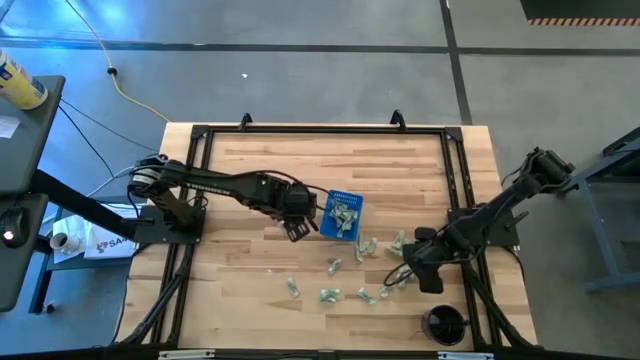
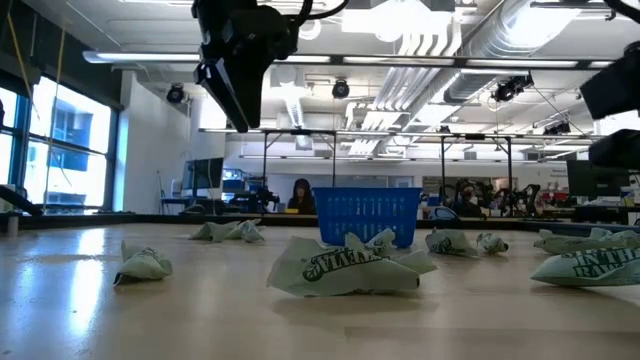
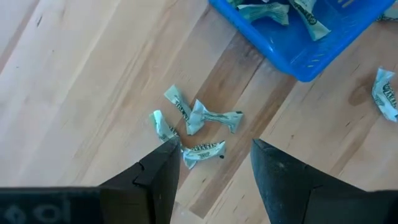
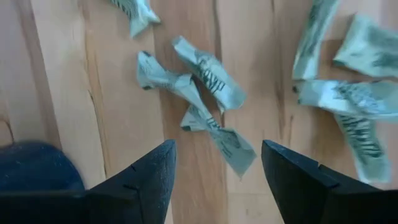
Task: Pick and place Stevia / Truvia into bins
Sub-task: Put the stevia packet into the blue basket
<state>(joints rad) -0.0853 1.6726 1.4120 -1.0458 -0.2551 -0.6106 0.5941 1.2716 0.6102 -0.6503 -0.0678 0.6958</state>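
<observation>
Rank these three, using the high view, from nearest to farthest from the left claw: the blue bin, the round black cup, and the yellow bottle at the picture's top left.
Measured from the left claw, open above the table's middle:
1. Blue bin, just to its right, holding sachets.
2. Black cup, at the table's near right corner.
3. Yellow bottle, off the table, far to the left.
</observation>
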